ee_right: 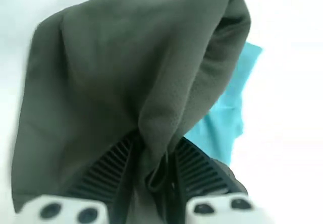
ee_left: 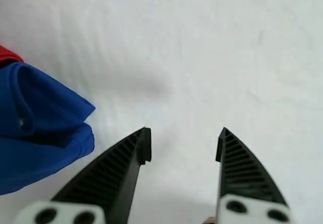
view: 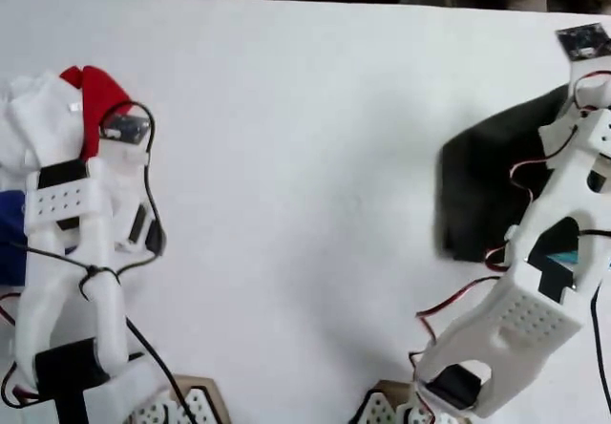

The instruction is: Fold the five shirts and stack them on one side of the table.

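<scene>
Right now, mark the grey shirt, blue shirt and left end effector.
grey shirt (ee_right: 101, 67), right wrist view, draped panel.
blue shirt (ee_left: 40, 128), left wrist view, folded layers.
left end effector (ee_left: 184, 133), left wrist view, between fingertips.

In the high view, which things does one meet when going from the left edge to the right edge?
white shirt → red shirt → table → dark shirt → right arm

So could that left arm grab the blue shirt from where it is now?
Probably yes. The left tool is open above the table, and the blue shirt lies just beside it, a loose corner pointing its way, with nothing between them.
</scene>
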{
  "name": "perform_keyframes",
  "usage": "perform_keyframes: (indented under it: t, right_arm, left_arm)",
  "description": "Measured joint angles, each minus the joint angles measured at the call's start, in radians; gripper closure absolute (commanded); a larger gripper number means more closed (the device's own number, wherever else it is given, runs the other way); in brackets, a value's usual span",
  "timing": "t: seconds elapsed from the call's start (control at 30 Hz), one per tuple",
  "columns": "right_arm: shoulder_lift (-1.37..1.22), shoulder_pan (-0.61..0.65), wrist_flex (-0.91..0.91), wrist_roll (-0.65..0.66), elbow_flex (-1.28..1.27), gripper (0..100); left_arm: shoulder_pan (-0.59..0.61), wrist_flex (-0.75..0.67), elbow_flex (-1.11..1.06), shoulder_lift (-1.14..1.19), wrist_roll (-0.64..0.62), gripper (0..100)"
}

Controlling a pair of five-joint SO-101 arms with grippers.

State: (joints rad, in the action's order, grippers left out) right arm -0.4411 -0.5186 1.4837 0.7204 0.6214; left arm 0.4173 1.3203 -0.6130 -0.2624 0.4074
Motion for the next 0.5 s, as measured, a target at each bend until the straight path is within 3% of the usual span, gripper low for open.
perform_keyframes:
  t: [0.5]
  right_arm:
    - [-0.370, -0.129, -0.026, 0.000, 0.328, 97.8]
  left_arm:
    - [0.000, 0.005, 0.000, 0.000, 0.000, 77]
